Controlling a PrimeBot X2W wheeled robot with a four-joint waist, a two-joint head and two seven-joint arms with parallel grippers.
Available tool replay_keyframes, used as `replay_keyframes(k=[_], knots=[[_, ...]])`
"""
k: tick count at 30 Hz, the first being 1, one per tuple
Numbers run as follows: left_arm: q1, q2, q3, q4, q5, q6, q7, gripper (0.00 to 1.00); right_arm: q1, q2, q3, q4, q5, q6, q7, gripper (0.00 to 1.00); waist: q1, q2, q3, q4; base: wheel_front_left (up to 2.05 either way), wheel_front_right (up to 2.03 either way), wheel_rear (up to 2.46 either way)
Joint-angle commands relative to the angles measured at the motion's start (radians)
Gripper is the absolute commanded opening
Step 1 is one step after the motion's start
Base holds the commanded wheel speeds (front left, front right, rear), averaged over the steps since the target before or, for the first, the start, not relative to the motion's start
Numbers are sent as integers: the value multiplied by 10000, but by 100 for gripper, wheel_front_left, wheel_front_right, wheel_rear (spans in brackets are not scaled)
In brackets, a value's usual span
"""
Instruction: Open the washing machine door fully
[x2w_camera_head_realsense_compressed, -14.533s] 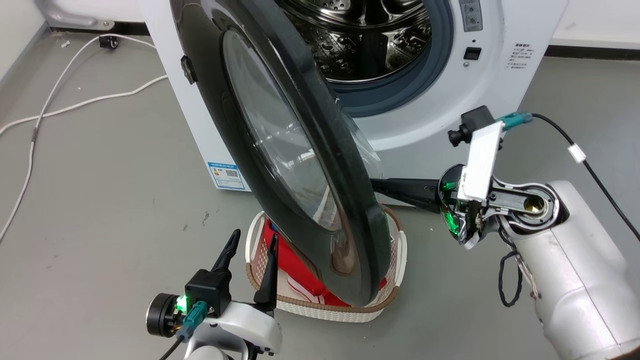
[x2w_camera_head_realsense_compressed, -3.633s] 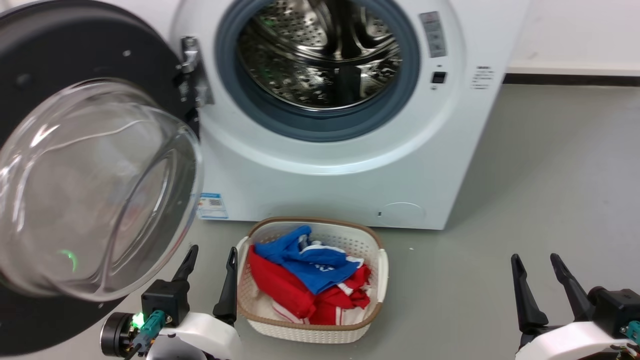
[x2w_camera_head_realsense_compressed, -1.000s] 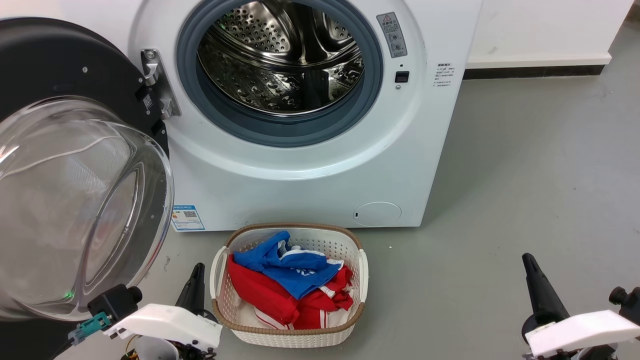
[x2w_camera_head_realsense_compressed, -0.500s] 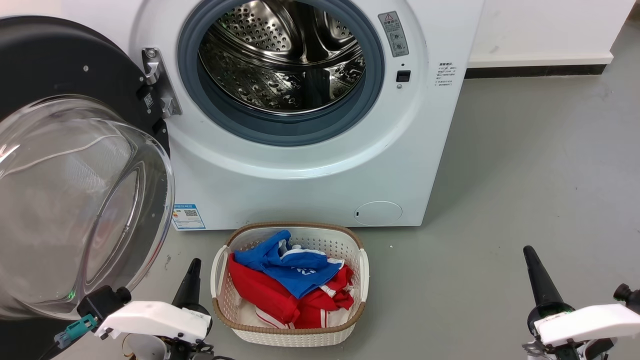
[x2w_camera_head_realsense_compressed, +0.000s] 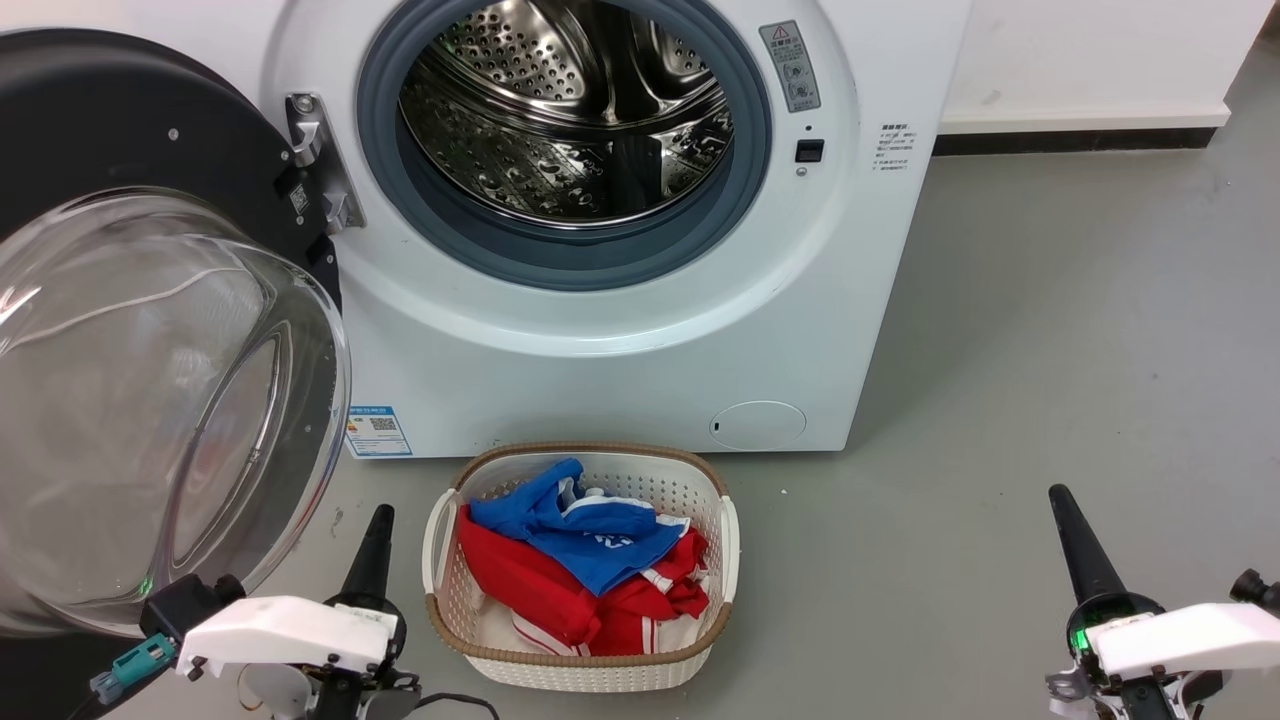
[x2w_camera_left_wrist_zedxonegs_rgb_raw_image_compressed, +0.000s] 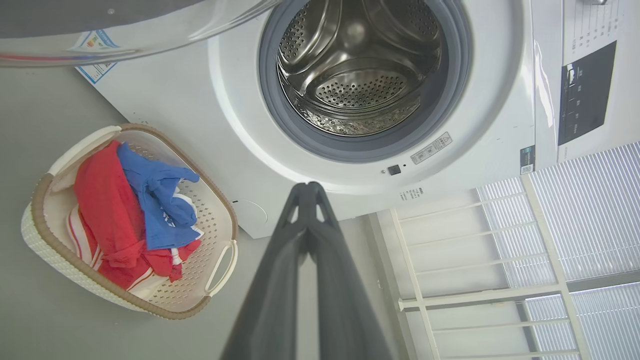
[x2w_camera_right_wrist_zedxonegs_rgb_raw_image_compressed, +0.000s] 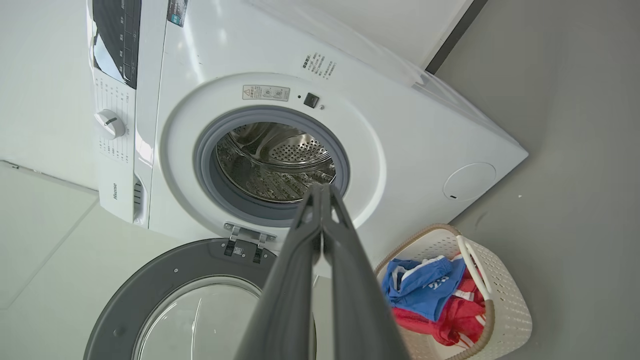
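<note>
large round black-rimmed, clear-glass-bowl washing machine door (x2w_camera_head_realsense_compressed: 150, 400) hangs wide open at left of the big white front-loading washing machine (x2w_camera_head_realsense_compressed: 620, 340), steel drum exposed. left gripper (x2w_camera_head_realsense_compressed: 372, 540) & right gripper (x2w_camera_head_realsense_compressed: 1075, 540) both pinched closed, empty, well apart from door. white woven-rim laundry basket (x2w_camera_head_realsense_compressed: 437, 530) w/ red & blue clothes btwn them.
</note>
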Motion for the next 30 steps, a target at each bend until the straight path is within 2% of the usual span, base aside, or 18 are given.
replay_keyframes(k=[1, 30], knots=[[-210, -24, 112, -54, -197, -84, 49, 0, -299, -46, -22, -28, 239, 3, 37, 0, 0, 0, 2, 2, 0, 0, 0], [-287, -470, 1038, 24, -2295, -733, 681, 0, -716, -35, -145, 473, 2831, 3, 301, 0, 0, 0, 53, 56, 0, 0, 0]])
